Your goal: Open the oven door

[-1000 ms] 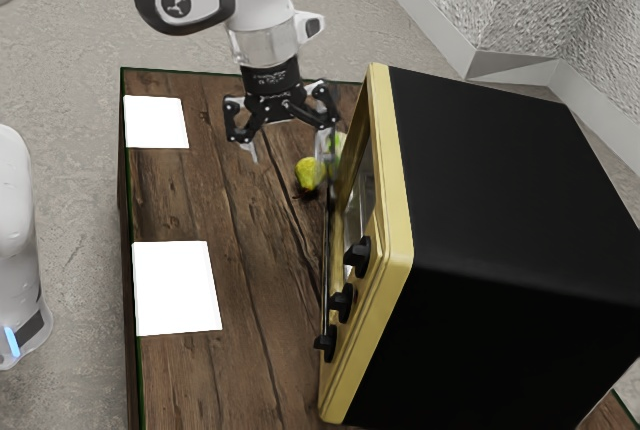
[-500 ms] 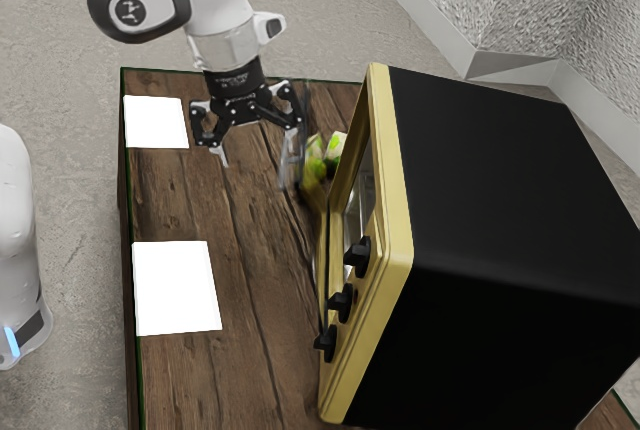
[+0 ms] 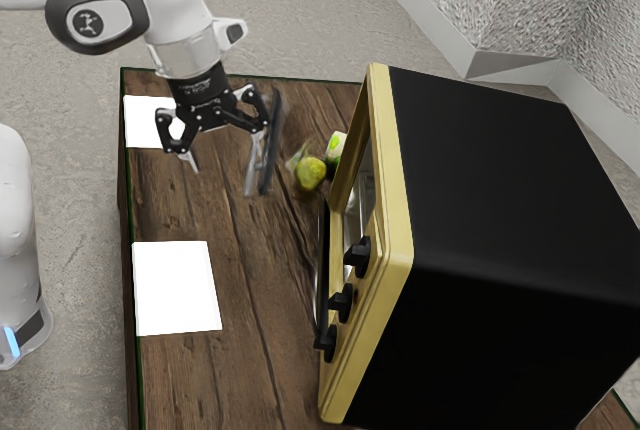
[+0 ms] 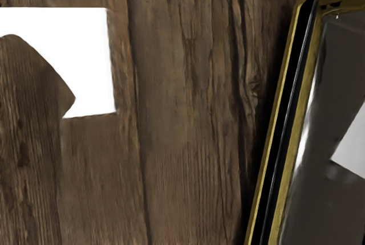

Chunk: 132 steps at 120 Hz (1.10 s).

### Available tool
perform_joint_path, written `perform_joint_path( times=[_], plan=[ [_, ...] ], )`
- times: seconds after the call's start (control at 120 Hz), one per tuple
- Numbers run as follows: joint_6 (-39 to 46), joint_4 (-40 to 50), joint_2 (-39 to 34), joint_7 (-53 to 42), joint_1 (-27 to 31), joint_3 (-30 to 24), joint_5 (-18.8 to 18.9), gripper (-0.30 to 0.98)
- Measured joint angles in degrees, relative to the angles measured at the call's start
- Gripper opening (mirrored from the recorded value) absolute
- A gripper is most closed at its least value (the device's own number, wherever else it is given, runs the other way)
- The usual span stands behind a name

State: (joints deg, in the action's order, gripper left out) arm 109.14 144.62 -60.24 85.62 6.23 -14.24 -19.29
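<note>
The jaws stand wide apart over the bench, held out in front of the oven rather than above it, presumably so that the arm can work the door outward from its front. Nothing lies between them that they could be said to clamp; a dark upright strip runs just beside the outer face of the jaw nearer the oven, and may be a handle or an edge of the door, though whether it touches cannot be told. The oven door, a dark glass pane in a gold border, is at the oven's front, on the oven side of the jaws. How far it is ajar is not clear, so the opening is best judged unfinished, and a further outward sweep seems called for. A yellow-green fruit sits on the bench near the front, where a swinging door or a low finger might knock it. The black knobs are ranged in a row at one side of the front, out of the jaws' way. The front points toward the exterior view's left, to the arm's side of the bench. The door's long visible edge runs roughly with the planks, at a slight slant to them; the pane's far side is cut off, so its true long axis stays uncertain.
</note>
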Motion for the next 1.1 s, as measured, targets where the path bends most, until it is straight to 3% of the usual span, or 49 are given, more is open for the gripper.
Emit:
perform_joint_path(
  times=[0.442,0.583,0.667,0.833,0.925,0.992,1.1],
  plan=[
    [-0.9,6.8,-9.7,0.0,-0.3,1.0,-2.1,0.68],
    [-3.4,3.8,-13.1,0.4,-0.4,0.9,-1.7,0.68],
    [-5.7,-4.4,-7.5,0.7,-0.1,0.9,0.4,0.68],
    [-9.8,-27.5,19.2,6.4,-0.1,6.7,4.5,0.68],
    [-17.3,-44.1,33.9,14.3,-8.6,12.0,9.4,0.69],
    [-21.6,-45.7,37.0,19.6,-11.3,14.0,11.8,0.69],
    [-26.1,-41.2,36.2,27.1,-10.5,14.7,13.9,0.69]
  ],
)
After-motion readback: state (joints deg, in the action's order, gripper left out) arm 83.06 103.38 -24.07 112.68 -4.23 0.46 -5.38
